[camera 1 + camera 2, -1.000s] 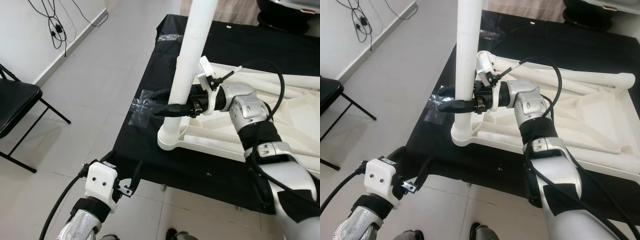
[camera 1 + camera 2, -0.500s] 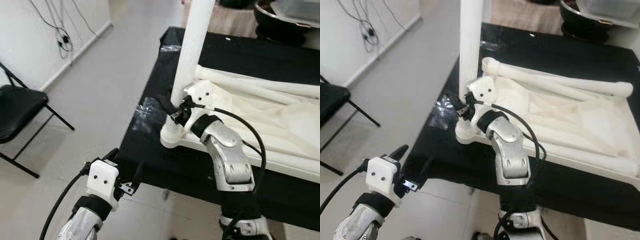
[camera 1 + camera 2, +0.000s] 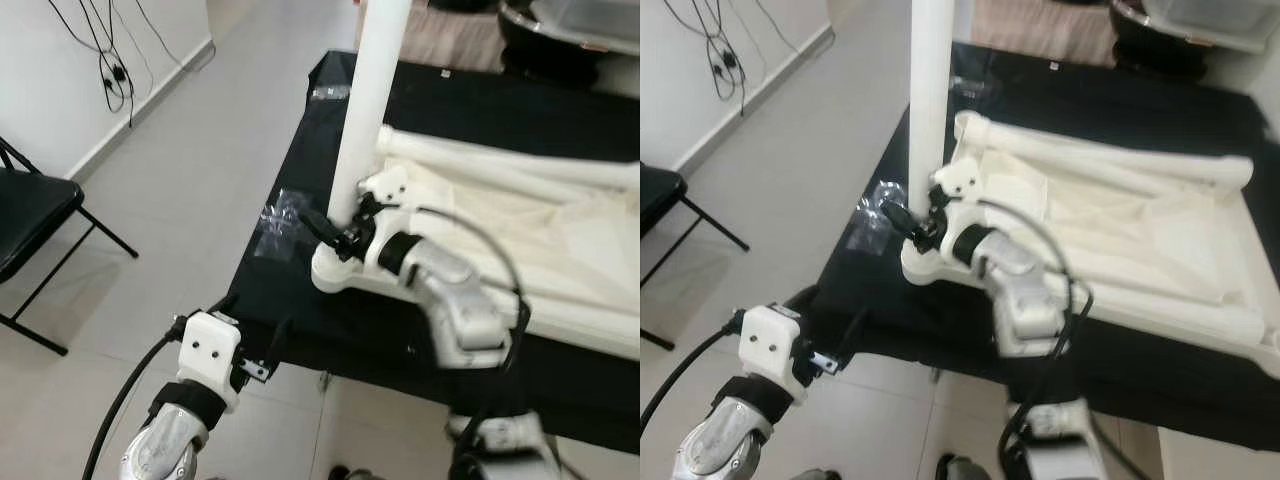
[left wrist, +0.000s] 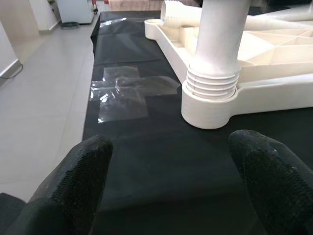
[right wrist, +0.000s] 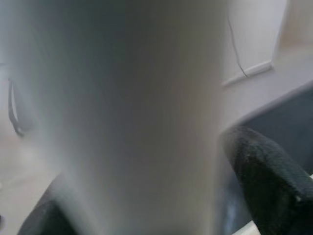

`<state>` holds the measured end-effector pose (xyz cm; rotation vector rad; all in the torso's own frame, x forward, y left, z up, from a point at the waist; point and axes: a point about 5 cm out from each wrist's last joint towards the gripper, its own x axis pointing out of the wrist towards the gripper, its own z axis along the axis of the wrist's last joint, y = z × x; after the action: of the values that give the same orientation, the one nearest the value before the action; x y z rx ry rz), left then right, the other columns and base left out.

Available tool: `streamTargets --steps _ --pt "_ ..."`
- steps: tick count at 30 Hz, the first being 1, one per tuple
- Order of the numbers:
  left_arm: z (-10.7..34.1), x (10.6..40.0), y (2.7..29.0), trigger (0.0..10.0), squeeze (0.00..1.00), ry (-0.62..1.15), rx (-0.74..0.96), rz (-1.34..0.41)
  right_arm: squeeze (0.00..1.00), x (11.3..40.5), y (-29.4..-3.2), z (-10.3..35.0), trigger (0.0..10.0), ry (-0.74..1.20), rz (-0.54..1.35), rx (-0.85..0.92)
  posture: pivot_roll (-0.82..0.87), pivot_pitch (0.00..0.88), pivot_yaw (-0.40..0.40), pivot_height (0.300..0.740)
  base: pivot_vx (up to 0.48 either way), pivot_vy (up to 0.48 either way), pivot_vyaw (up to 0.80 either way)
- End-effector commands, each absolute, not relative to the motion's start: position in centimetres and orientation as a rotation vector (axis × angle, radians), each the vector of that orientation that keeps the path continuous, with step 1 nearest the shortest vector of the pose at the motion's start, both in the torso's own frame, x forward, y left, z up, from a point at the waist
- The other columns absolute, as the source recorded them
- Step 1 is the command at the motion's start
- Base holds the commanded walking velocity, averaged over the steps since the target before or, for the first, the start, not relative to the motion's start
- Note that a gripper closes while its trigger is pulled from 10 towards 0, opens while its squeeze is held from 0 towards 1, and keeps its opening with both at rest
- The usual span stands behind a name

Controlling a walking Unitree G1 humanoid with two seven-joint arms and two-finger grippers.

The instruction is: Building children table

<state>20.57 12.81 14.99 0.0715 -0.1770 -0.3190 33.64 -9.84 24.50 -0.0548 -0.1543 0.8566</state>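
Low on table leg (image 3: 372, 110), right gripper (image 3: 335, 235) clamped

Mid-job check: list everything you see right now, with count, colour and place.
Upright white plastic table leg: one, seated in the corner socket of the tabletop.
Upturned white plastic tabletop: one, on the black cloth.
Loose white table legs: at least two, lying on the tabletop.
Black cloth-covered platform: one, under everything.
Clear tape patch: one, on the cloth beside the socket.
Black folding chair: one, far left.
Left gripper: open, before the socket.
Right gripper: around the upright leg.
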Motion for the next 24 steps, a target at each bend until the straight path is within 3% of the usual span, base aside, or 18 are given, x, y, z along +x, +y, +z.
streamTargets --steps 1,2,3,9,12,17,18,19,21,22,24 --pt "14.8 20.2 12.9 10.0 0.0 -0.169 0.074 -0.311 1.0 33.5 -10.3 25.3 10.0 -0.199 1.036 -0.047 0.08 0.215 -0.095 0.74 0.0 0.0 0.0" --pt "14.8 20.1 12.8 10.0 0.0 -0.169 0.074 -0.312 0.91 33.6 -10.6 25.6 10.0 -0.217 1.095 -0.082 0.1 0.224 -0.094 0.74 0.0 0.0 0.0" --pt "14.9 20.0 12.8 10.0 0.0 -0.17 0.074 -0.313 0.0 33.9 -10.9 25.9 10.0 -0.221 1.16 -0.12 0.11 0.231 -0.095 0.74 0.0 0.0 0.0" --pt "15.0 19.5 12.8 10.0 0.0 -0.169 0.077 -0.312 0.0 35.2 -11.4 27.4 10.0 -0.218 1.322 -0.169 0.12 0.249 -0.094 0.74 0.0 0.0 0.0" --pt "15.1 19.0 12.8 10.0 0.0 -0.16 0.081 -0.31 0.0 35.5 -11.5 28.7 10.0 -0.219 1.464 -0.114 0.15 0.262 -0.093 0.74 0.0 0.0 0.0" --pt "15.2 18.6 12.9 10.0 0.0 -0.155 0.081 -0.309 0.0 36.4 -11.5 29.3 10.0 -0.216 1.496 -0.113 0.15 0.278 -0.09 0.74 0.0 0.0 0.0" --pt "15.2 18.5 12.8 10.0 0.0 -0.154 0.081 -0.31 0.0 36.4 -11.4 29.4 8.3 -0.211 1.523 -0.102 0.16 0.28 -0.089 0.74 0.0 0.0 0.0" --pt "15.2 18.5 12.8 10.0 0.0 -0.152 0.081 -0.311 0.0 36.4 -11.4 29.5 3.4 -0.211 1.553 -0.097 0.16 0.28 -0.089 0.74 0.0 0.0 0.0" --pt "15.2 18.4 12.8 10.0 0.0 -0.151 0.081 -0.312 0.0 36.3 -11.3 29.5 3.1 -0.209 1.581 -0.093 0.16 0.281 -0.086 0.74 0.0 0.0 0.0" --pt "15.2 18.3 12.8 10.0 0.0 -0.147 0.081 -0.314 0.0 36.4 -11.3 29.5 0.0 -0.2 1.625 -0.089 0.16 0.281 -0.086 0.74 0.0 0.0 0.0" --pt "15.2 18.3 12.8 10.0 0.0 -0.146 0.08 -0.314 0.0 36.4 -11.3 29.4 0.0 -0.196 1.633 -0.094 0.16 0.282 -0.084 0.74 0.0 0.0 0.0"
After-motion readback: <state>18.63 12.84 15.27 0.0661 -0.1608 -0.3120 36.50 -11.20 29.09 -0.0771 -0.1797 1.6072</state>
